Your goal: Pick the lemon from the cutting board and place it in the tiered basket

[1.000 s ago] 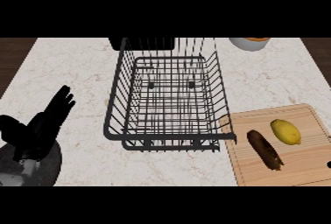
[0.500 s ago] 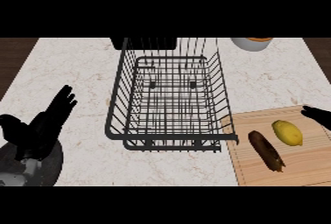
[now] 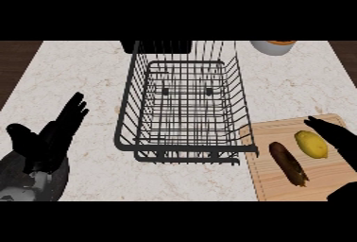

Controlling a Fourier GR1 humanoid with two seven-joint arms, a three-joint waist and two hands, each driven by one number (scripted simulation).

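Counter: white marble top [image 3: 83,75] — grey-veined
Basket: black wire tiered basket [image 3: 185,113]
Board: pale wooden cutting board [image 3: 279,177]
Fruit: yellow oval lemon [image 3: 311,143]

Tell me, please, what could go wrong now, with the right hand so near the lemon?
The right hand approaches the lemon from the cutting board's outer side; a nudge might roll it against the brown item lying beside it. The tiered basket's tall wire walls are out of the hand's way.

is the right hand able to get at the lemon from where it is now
Probably yes: the right hand hovers open just right of the lemon on the cutting board, nothing between them; the brown item lies on the lemon's far side.
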